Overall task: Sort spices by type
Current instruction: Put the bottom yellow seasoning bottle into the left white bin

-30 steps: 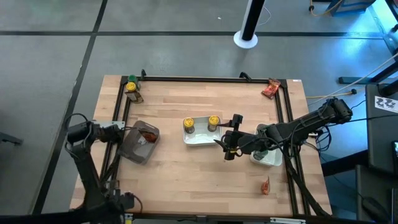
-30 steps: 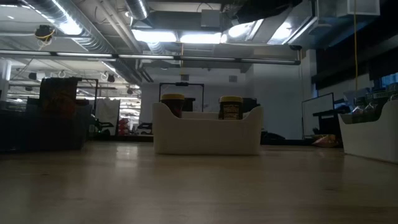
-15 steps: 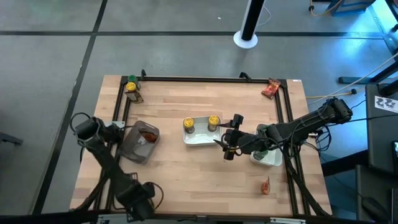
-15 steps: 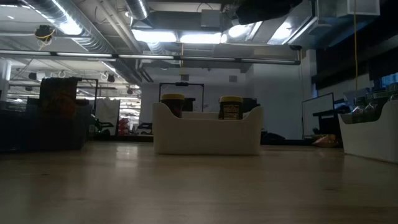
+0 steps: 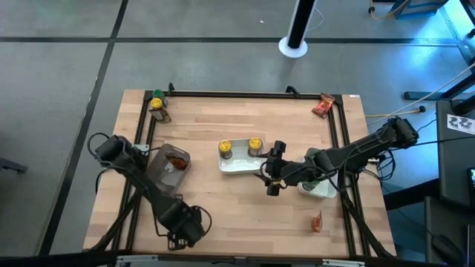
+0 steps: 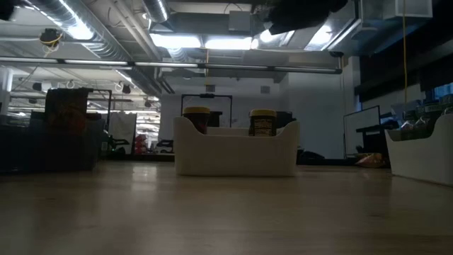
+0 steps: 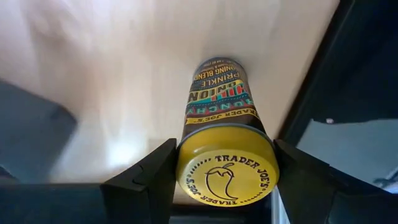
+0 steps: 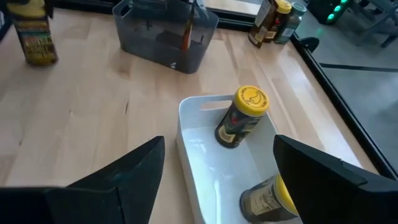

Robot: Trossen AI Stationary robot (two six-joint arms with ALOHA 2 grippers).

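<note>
**Left gripper has a yellow-lid jar, right gripper empty over centre tray**

- Near-right of the desk point(image 5: 223, 200): one red-orange packet point(image 5: 317, 221) lying loose on the wood, well clear of everything else.
- Left gripper point(image 7: 227, 174): clenched on a yellow-lid spice jar point(image 7: 221, 99), one finger on each side just under the lid, with the lid facing the wrist camera. Bare wood is behind the jar and the black edge rail is beside it. The left arm sits over the near-left of the desk; I can't make out the jar in the high view.
- Right gripper point(image 5: 272, 178): fingers spread, nothing between them. It hangs mid-desk at the near-right edge of the centre white tray point(image 5: 239, 166).
- Centre tray: holds two yellow-lid jars point(image 5: 225, 149) point(image 5: 254, 144), both at its far side, apart from each other. In the right wrist view, one stands tilted point(image 8: 242, 116).
- Second white tray point(image 5: 320, 189): right of centre and mostly under the right arm, so its contents are too hidden to call.
- Grey plastic bin point(image 5: 165, 172): left of the centre tray, with a red-orange packet in it point(image 5: 177, 161).
- Far-left corner: a yellow-lid jar point(image 5: 158, 108) and a green-lid jar point(image 5: 156, 95), touching or nearly so, by the rail.
- Far-right corner: another red-orange packet point(image 5: 323, 106), lying on the rail.
</note>
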